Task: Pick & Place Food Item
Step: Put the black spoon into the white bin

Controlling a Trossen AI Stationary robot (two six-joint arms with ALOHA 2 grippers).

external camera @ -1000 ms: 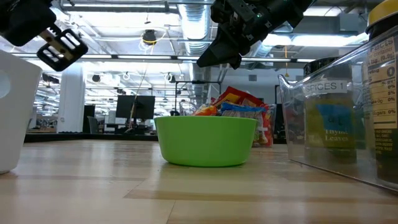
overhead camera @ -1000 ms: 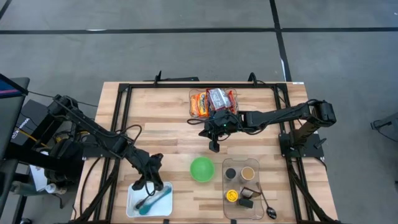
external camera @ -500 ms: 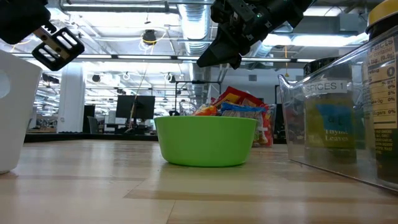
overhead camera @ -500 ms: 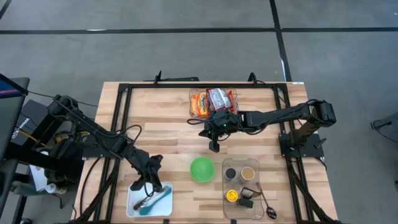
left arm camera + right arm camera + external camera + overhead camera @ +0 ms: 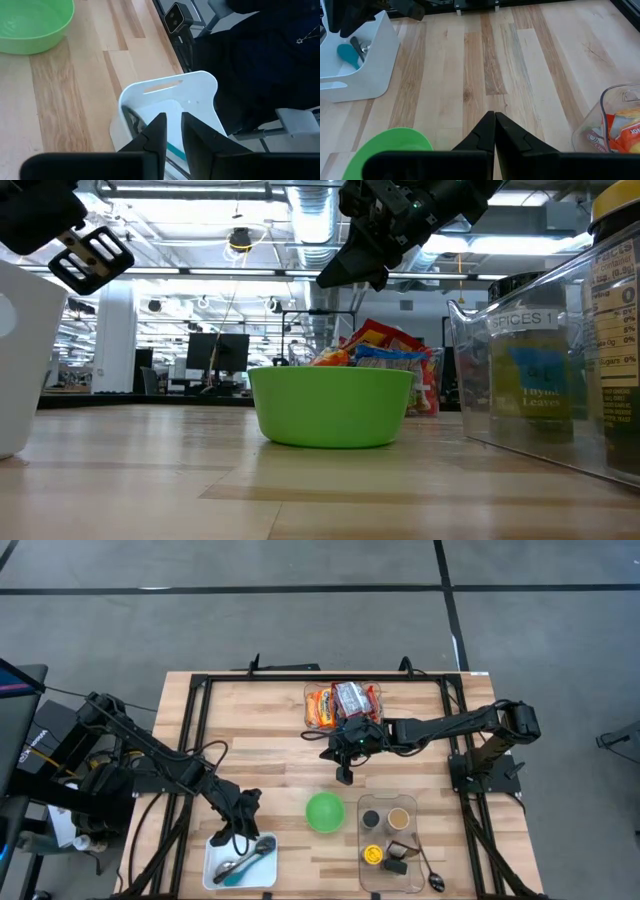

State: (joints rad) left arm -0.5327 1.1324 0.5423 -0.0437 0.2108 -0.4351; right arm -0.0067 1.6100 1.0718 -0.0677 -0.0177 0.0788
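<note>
Left gripper (image 5: 238,836) over the white bin (image 5: 212,858) at the counter's (image 5: 260,740) front left, fingers (image 5: 156,131) a narrow slit apart — nothing between them. Teal-handled utensil (image 5: 252,856) lying loose in that bin, a metal spoon head beside it. Right gripper (image 5: 345,776) hung above bare counter between the snack packets (image 5: 344,702) at the back and the green bowl (image 5: 324,811) in front, fingers pressed together, holding nothing.

Food items: orange and silver packets bunched in a clear container at the back edge, untouched. Green bowl seemingly empty. Clear spice tray (image 5: 392,840) to its right, with jars and a dark spoon.

Step in hand, by judgement: the utensil looks dropped off, the pick of a food item not yet begun. Likely the right arm's job, being nearest the packets.

Next move calls for: spreading the right fingers, swinging back over the packets, coming down on the top one only — crinkly, slippery wrapper, so a pinch across the middle rather than a corner. Then a carry to the bowl, probably the target, though not certain.
</note>
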